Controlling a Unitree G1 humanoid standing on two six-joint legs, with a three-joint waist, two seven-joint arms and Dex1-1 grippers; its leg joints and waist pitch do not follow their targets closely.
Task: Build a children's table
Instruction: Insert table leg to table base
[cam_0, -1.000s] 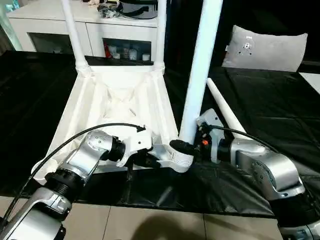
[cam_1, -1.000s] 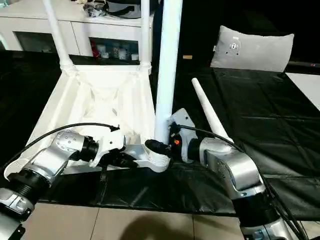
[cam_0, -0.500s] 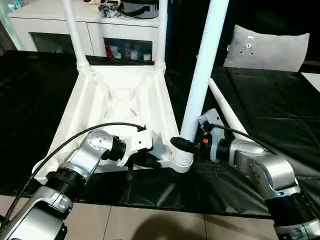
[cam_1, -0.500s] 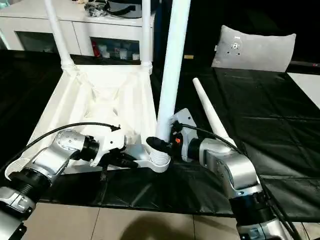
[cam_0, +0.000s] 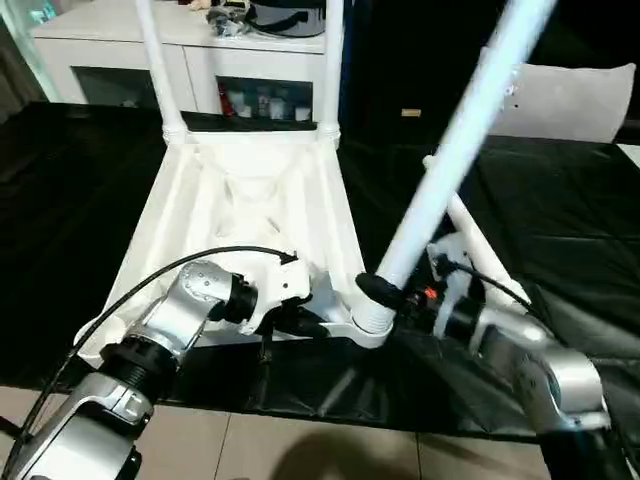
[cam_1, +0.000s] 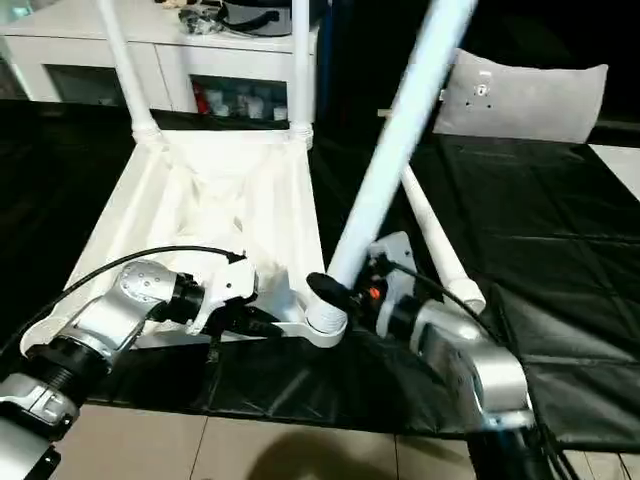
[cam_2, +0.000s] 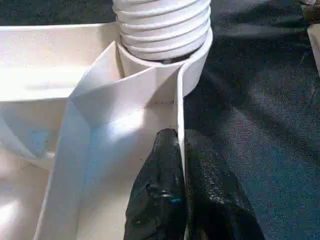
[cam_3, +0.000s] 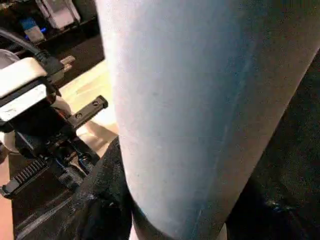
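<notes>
Legs first: two of them (cam_0: 160, 70) stand upright in the far corner sockets of the upside-down table top (cam_0: 240, 200), which lies ribbed side up on the black sheet (cam_0: 560, 230) over the floor, with its near edge close to the sheet's near edge. A third leg (cam_0: 450, 170) has its ribbed foot sitting in the near right corner socket (cam_2: 197, 55), but it leans hard away to the right, so I judge it is seated loosely at best and needs straightening. The fourth leg (cam_1: 440, 240) lies flat on the sheet just beside the top's right edge. So roughly half is done, one leg is in hand and one is untouched.

Left pincer (cam_2: 182, 150) is pressed together on the thin rim wall of the top, right beside that near right socket, bracing it. Right pincer (cam_0: 385, 293) wraps the leaning leg low down, near its foot, its black fingers (cam_3: 107, 190) around the tube, pinching it.

Hard to judge: how deep the foot sits in the socket, since the socket's collar hides it. The leaning leg is blurred and, like the two far legs, cut off at the top of the head views. The near left socket sits behind the left forearm (cam_0: 170, 320). White cabinet (cam_0: 110, 40) and grey cushion (cam_1: 530, 95) stand beyond the sheet.
</notes>
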